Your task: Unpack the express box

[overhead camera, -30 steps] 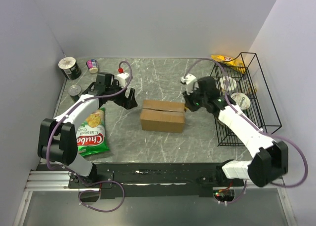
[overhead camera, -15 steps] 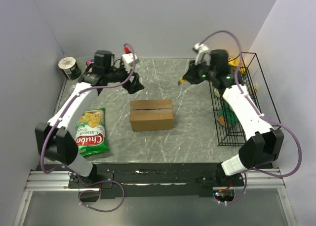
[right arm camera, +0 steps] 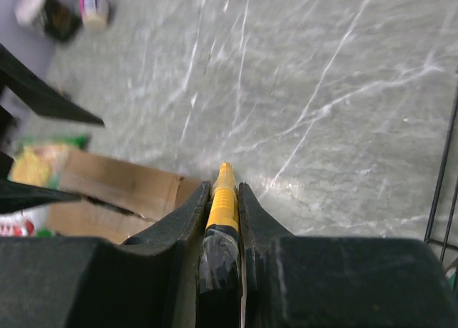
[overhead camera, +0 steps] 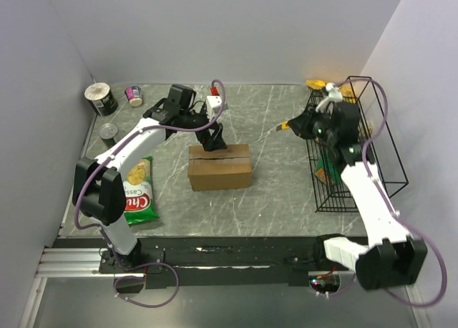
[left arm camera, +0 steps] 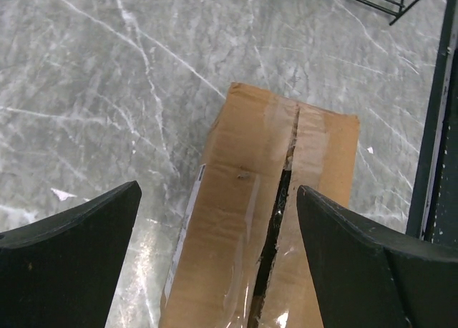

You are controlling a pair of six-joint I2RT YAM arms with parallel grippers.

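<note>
Your brown cardboard express box [overhead camera: 220,170], tape seam split, contents hidden, left jaws spread above it, right jaws pinching slim yellow tool [right arm camera: 224,198].

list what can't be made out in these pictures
- Inside the express box: left wrist view, slit between flaps too dark.
- Its near end: same view, cut off by bottom edge.
- Rear of yellow tool: right wrist view, hidden inside right gripper.
- Label on far-left can: top view, too small.
</note>
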